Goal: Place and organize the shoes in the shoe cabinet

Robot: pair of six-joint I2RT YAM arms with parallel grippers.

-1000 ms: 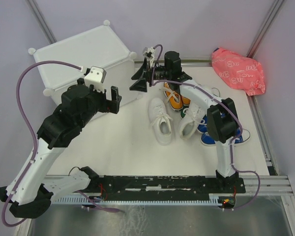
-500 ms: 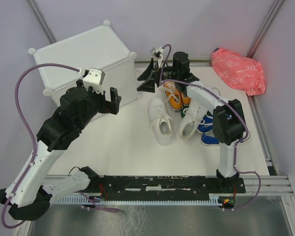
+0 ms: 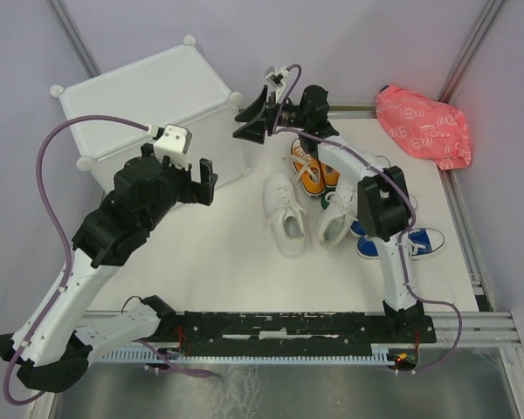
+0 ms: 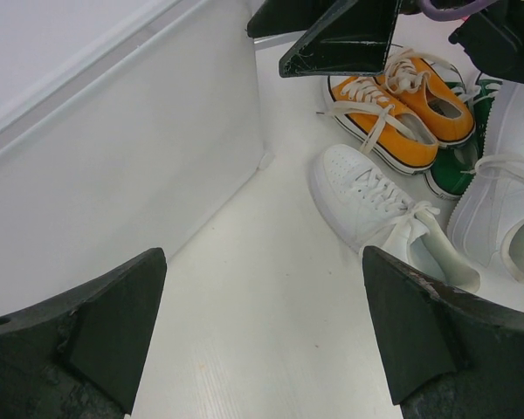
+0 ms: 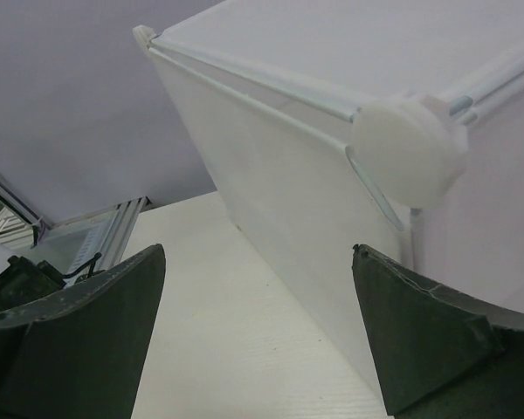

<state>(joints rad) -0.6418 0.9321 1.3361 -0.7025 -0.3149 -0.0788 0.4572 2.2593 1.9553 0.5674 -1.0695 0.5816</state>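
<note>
The white shoe cabinet (image 3: 148,100) stands at the back left with a closed side toward the shoes. The shoes lie in a cluster to its right: a white pair (image 3: 284,211), an orange pair (image 3: 314,172), a green shoe (image 3: 342,197) and blue ones (image 3: 393,241). My left gripper (image 3: 203,179) is open and empty, beside the cabinet's front right wall (image 4: 113,175). Its view shows the orange pair (image 4: 393,113) and a white shoe (image 4: 375,209). My right gripper (image 3: 251,118) is open and empty, raised beside the cabinet's right corner connector (image 5: 406,148).
A pink patterned bag (image 3: 424,127) lies at the back right corner. Metal frame rails run along the table's right and near edges. The right arm arches over the orange and green shoes.
My right gripper has lifted and swung back toward the cabinet's right corner. My left gripper has not moved. The shoes have not moved.
</note>
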